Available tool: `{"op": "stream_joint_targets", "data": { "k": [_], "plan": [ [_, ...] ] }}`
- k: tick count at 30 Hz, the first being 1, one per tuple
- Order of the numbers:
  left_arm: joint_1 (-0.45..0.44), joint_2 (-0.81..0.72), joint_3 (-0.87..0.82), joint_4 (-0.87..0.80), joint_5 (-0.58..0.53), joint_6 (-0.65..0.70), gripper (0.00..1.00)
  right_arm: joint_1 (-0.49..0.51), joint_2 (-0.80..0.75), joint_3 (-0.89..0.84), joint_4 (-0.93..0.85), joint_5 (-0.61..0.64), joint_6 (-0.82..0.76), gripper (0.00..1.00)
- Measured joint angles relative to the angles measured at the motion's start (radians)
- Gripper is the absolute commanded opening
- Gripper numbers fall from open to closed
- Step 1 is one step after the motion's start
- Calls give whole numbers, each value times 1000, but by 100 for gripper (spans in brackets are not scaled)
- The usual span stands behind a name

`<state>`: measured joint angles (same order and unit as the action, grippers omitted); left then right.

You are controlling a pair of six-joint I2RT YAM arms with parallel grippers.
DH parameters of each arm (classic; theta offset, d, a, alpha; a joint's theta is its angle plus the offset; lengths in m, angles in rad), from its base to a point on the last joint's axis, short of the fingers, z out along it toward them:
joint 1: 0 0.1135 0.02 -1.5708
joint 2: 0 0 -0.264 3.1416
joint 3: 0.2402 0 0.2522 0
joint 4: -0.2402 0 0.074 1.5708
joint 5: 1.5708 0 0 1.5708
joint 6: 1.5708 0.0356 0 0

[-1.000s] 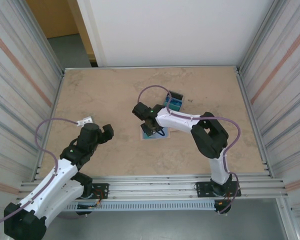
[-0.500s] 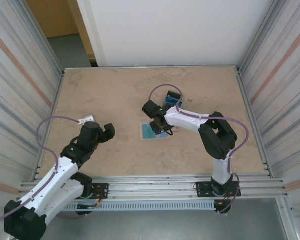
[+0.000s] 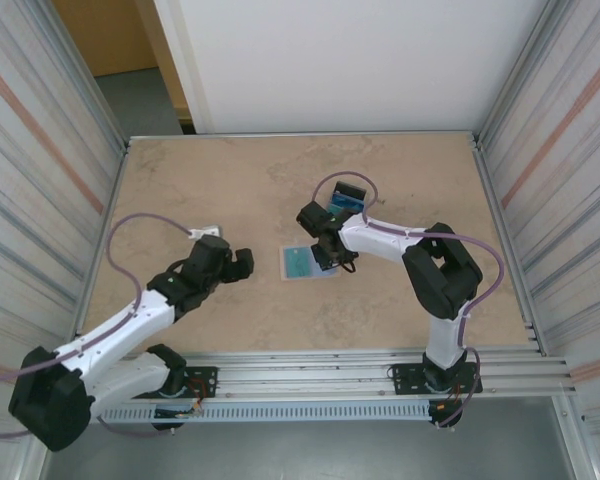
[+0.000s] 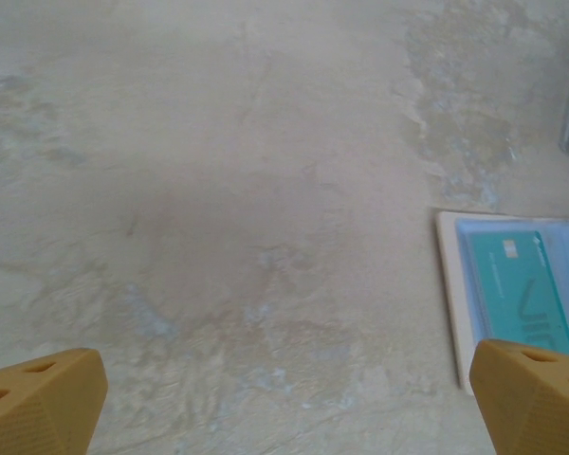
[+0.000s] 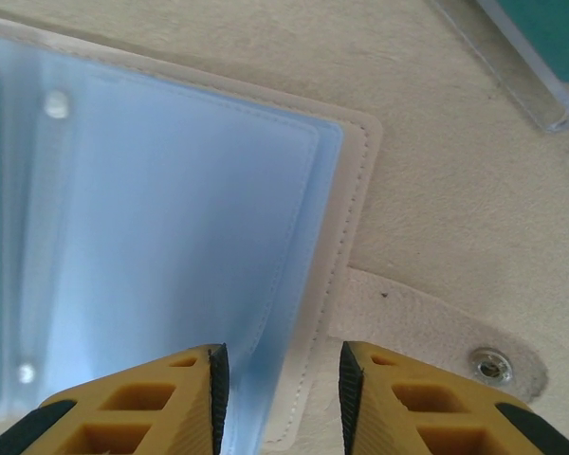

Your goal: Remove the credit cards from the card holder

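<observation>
Jaws of right gripper (image 5: 278,358) stand narrowly parted over card holder (image 5: 171,218) edge.

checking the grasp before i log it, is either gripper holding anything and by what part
Nothing is held. The left gripper stands open over bare table; the right gripper is part open over the beige edge of the card holder, beside its snap tab.

Top cam sits high & behind both arm bases (image 3: 180,385), looking down on the whole counter (image 3: 200,180) from afar. Left wrist cam looks down past the left claw (image 4: 286,403) from mid height, card holder (image 4: 512,303) at its right edge; right wrist cam hangs v. close over that same holder's snap-tab side, past the right claw (image 5: 280,389). All 3 share it.
</observation>
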<state>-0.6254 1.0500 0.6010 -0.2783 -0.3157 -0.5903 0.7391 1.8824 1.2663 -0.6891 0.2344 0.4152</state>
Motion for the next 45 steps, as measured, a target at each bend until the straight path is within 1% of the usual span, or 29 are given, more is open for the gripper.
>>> {"op": "stream_joint_targets", "data": {
  "k": [4,9,15,17,20,22,26,31,39,45],
  "plan": [
    [-46,106,49,21,-14,19,99,-20,0,-20,5,-3,3,35],
    [-79,226,103,44,-22,43,99,-27,-19,-25,2,-3,4,35],
    [-110,352,160,75,-21,66,99,-29,-96,-25,0,-25,19,35],
    [-117,388,173,84,-21,68,99,-34,-126,-25,3,-46,24,31],
    [-121,431,180,104,-16,68,99,-59,-161,-34,33,-111,31,25],
    [-122,460,182,116,-13,67,99,-85,-172,-54,71,-174,46,23],
    [-122,510,187,133,0,66,99,-124,-171,-98,132,-296,60,24],
    [-122,566,204,155,9,66,99,-130,-143,-98,196,-413,75,25],
    [-122,597,211,171,20,63,99,-130,-54,-98,247,-517,83,26],
    [-122,599,211,172,20,63,99,-130,-32,-98,278,-573,95,26]
  ]
}}
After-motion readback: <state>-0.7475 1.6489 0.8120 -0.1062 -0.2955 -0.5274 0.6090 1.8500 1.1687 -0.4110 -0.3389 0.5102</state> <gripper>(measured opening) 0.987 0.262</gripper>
